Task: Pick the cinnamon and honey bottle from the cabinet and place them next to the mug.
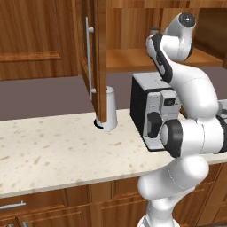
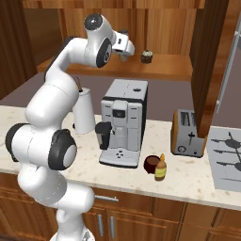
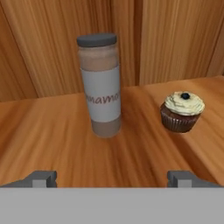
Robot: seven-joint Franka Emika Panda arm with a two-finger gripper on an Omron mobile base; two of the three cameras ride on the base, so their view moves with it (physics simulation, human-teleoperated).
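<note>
Wooden shelf (image 3: 52,131) holds the cinnamon (image 3: 100,85), apart from the wide-spread pincer (image 3: 112,178).

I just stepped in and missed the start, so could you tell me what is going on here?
The white arm has its gripper inside the brown wooden wall cabinet, jaws wide open, facing the cinnamon shaker with the grey lid, not yet gripped. A small cupcake sits beside it. The amber honey bottle already stands on the counter next to the dark red-brown mug.

Counter (image 1: 53,146): pale speckled stone, running wall to wall.
Wall (image 1: 40,95): dull purple-grey.
Drawers (image 1: 40,206): brown wood below, silver handles.
Stove (image 2: 226,157): grey, at counter's right end.
</note>
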